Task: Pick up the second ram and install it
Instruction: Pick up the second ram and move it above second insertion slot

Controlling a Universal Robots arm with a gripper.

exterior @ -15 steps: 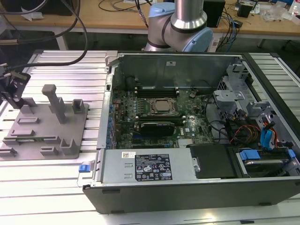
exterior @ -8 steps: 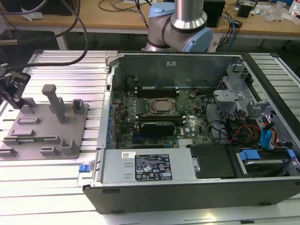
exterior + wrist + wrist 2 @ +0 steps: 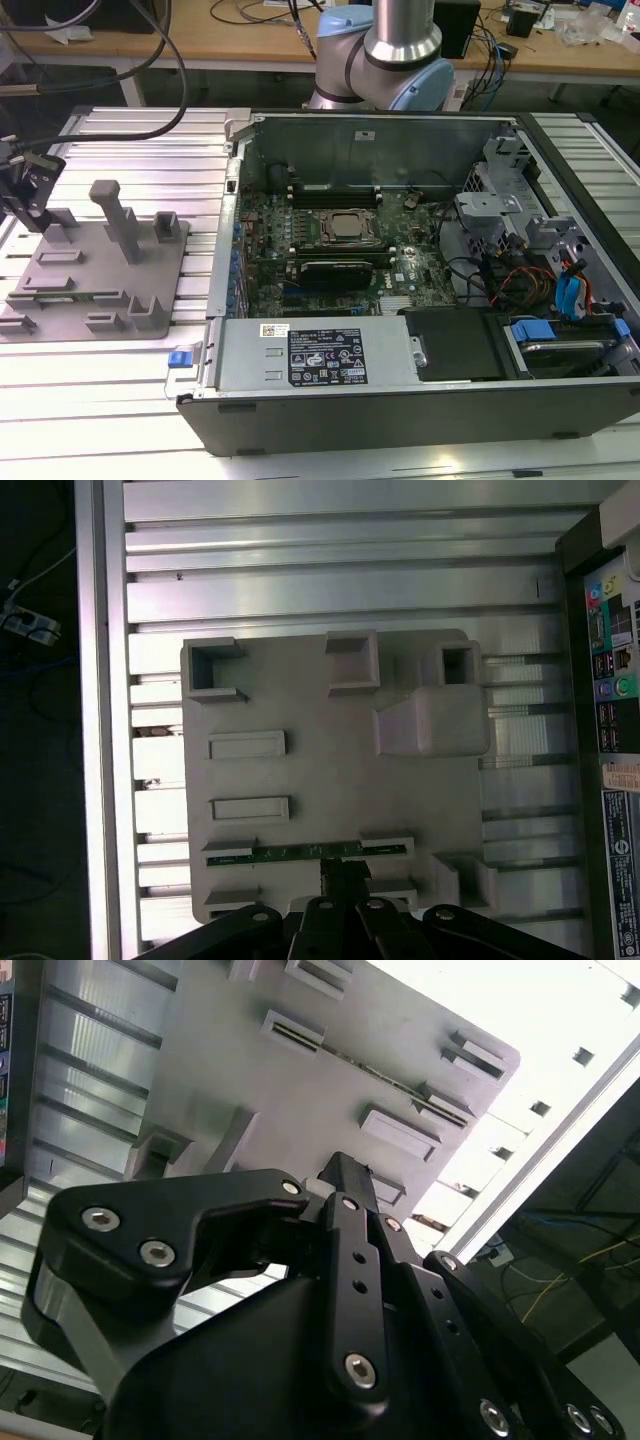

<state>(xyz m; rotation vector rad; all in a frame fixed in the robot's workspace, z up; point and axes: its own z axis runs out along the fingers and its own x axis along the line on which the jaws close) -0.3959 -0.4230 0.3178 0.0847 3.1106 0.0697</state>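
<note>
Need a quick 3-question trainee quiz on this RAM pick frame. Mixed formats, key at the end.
1. True or false: the second ram is already seated in a motherboard slot.
2. The gripper is nearest to: A) the CPU socket; B) the second ram; C) the blue drive latch.
3. Fill in: the gray fixture lies toward the exterior view's ____ of the computer case.
Key: 1 false, it stands on edge in the gray fixture. 2 B. 3 left.
</note>
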